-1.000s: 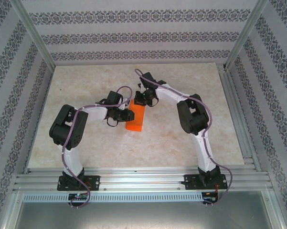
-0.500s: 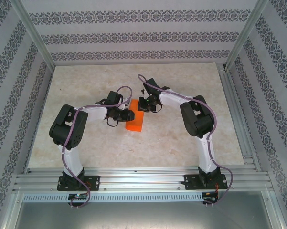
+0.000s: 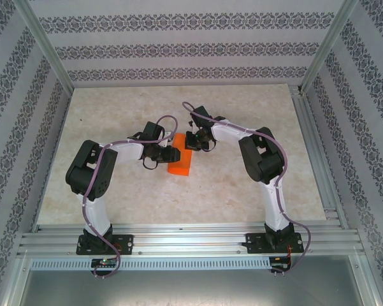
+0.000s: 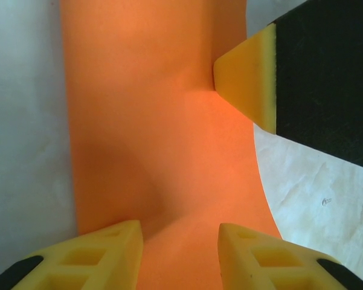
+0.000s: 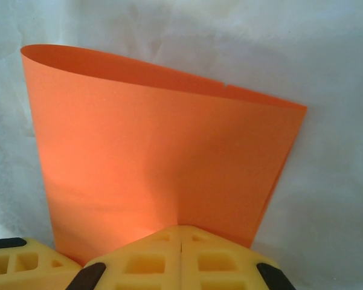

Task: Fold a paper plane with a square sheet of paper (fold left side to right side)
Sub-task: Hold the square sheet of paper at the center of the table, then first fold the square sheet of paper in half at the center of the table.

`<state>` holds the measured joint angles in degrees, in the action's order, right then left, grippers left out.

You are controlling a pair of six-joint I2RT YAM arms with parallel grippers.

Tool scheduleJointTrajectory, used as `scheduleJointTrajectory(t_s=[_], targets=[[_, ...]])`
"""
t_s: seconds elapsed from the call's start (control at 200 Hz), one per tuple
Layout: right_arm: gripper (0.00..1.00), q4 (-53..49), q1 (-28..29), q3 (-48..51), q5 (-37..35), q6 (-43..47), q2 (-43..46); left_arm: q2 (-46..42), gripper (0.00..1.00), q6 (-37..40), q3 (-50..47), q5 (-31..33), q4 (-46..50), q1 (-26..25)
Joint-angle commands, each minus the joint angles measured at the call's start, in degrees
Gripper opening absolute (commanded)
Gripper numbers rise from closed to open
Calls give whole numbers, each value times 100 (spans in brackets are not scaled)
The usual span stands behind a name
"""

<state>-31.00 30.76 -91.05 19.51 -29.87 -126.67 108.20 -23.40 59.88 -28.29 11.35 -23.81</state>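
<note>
Orange paper (image 3: pixel 180 163), doubled over into a narrow strip, on the table (image 3: pixel 242 185) about midway across. Not pressed flat: from the right wrist, upper layer of the paper (image 5: pixel 163 157) bowed up off the lower one at its far end, leaving an open curl there.

Right fingers (image 3: pixel 191 141) at the paper's far end. Up close, right fingers (image 5: pixel 180 244) shut, tips on top of the sheet just inside its edge.

Left fingers (image 3: pixel 171 154) at the paper's left edge. From the left wrist, left fingers (image 4: pixel 118 248) parted partway, paper (image 4: pixel 157 133) running into the gap; touching it or just over it, cannot tell. One right fingertip (image 4: pixel 247 78) over the paper's opposite edge.

Paper's nearest edge hidden behind the fingers in both wrist views. Fold line hard to make out from above.
</note>
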Motion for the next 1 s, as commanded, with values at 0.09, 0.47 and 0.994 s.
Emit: scheduleJointTrajectory(t_s=[0.09,0.47,0.994], targets=[[5,-534,105,-25,-421,157,-367,-31,40,202,-404,-4,886,-113],[6,-590,109,-80,-466,114,-393,-429,41,133,-1106,-161,712,-170],[5,-740,158,-212,-604,111,-457,-754,44,57,-1580,-586,382,-378]])
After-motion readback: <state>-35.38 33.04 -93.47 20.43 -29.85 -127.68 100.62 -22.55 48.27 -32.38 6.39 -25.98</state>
